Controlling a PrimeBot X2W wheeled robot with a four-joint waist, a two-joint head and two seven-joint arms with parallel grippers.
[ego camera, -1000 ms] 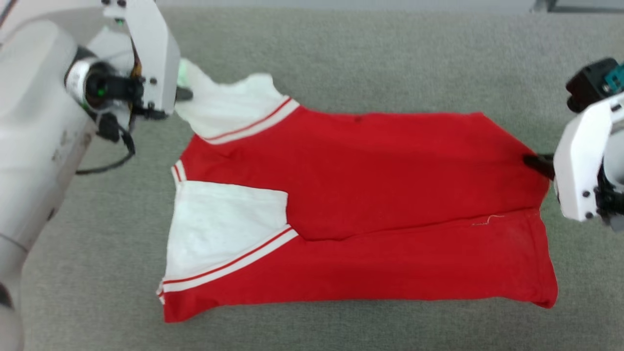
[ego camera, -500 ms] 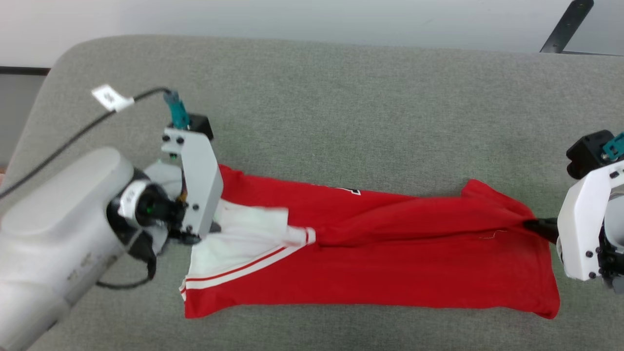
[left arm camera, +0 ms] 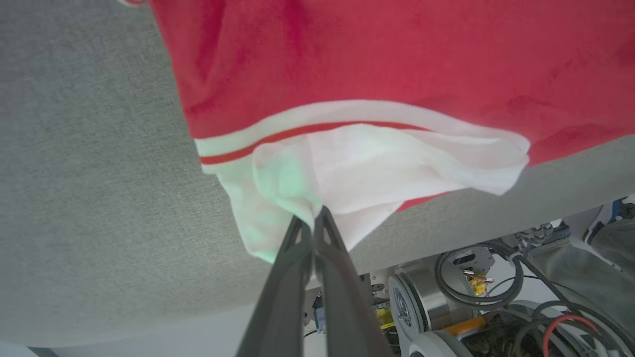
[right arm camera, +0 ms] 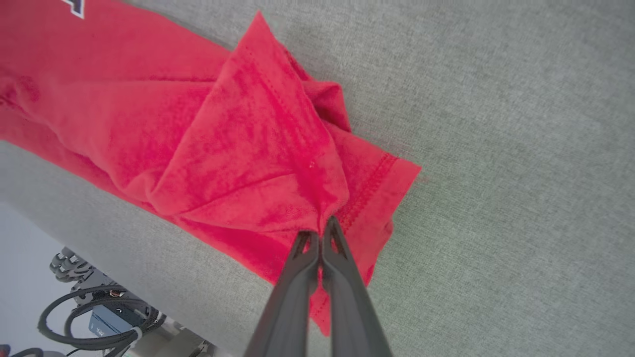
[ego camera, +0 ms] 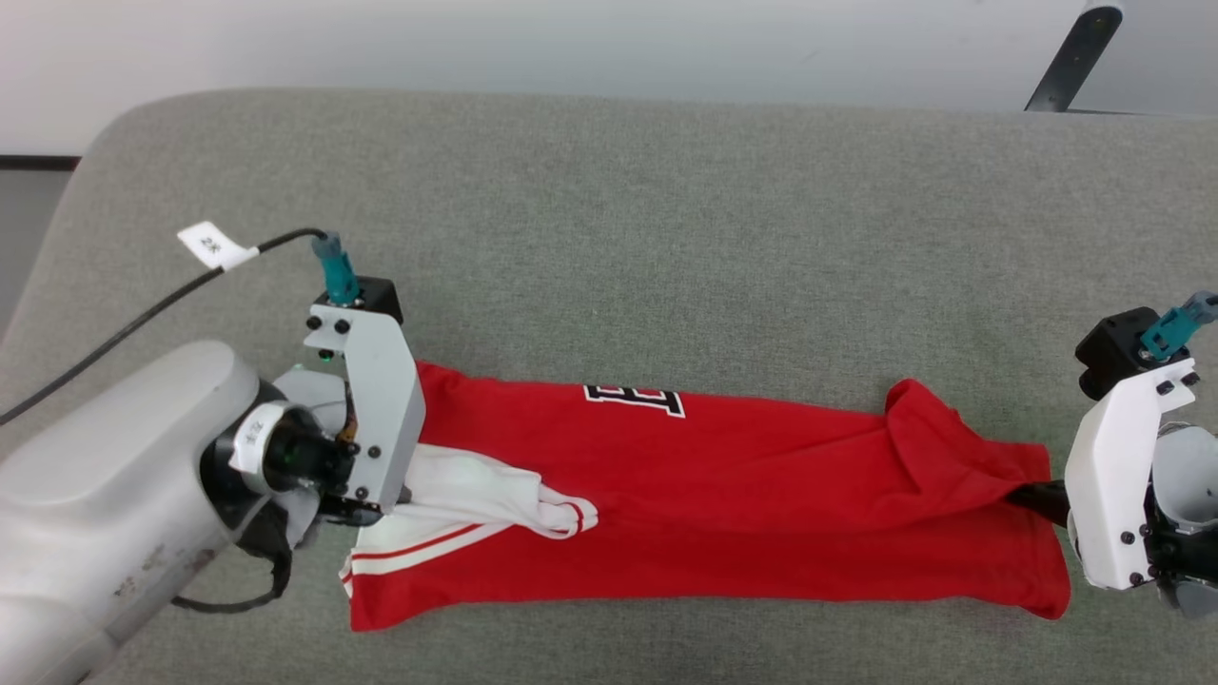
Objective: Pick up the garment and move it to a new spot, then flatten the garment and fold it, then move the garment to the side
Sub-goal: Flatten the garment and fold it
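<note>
Starting at the left of the head view: the pale left forearm (ego camera: 95,514) comes in from the lower left corner. A black cable (ego camera: 133,323) with a white tag (ego camera: 217,245) arcs above it and runs to a teal plug (ego camera: 335,268) on top of the left wrist bracket (ego camera: 376,400). That bracket stands in front of the fingertips here, but the left wrist view settles it. The left gripper (left arm camera: 313,218) is clamped tight, jaws pressed together with a bunch of the white sleeve (left arm camera: 377,168) pinched at the tips. Low in that view, past the cushion's edge, sit coiled cables (left arm camera: 471,277) and metal parts of the robot's base (a cluttered corner, that one).

Moving to the centre: the garment (ego camera: 723,495) lies as a long red band across the lower middle of the grey padded surface (ego camera: 609,238). It is doubled over lengthwise, with striped trim (ego camera: 428,552) at its left end. A scrap of black, white-edged lettering (ego camera: 633,398) peeks out along the upper edge; too little shows to read it.

On to the right: a red flap (ego camera: 918,428) stands up in a peak near the end of the cloth. The right gripper (right arm camera: 320,229) has its fingers closed together on a fold of red fabric, just beside the stitched hem (right arm camera: 372,188). Its white bracket (ego camera: 1118,476) sits at the right edge, topped by a second teal plug (ego camera: 1175,323). In the upper right corner a dark bar (ego camera: 1070,57) slants against the pale wall (ego camera: 476,38) behind the surface.
</note>
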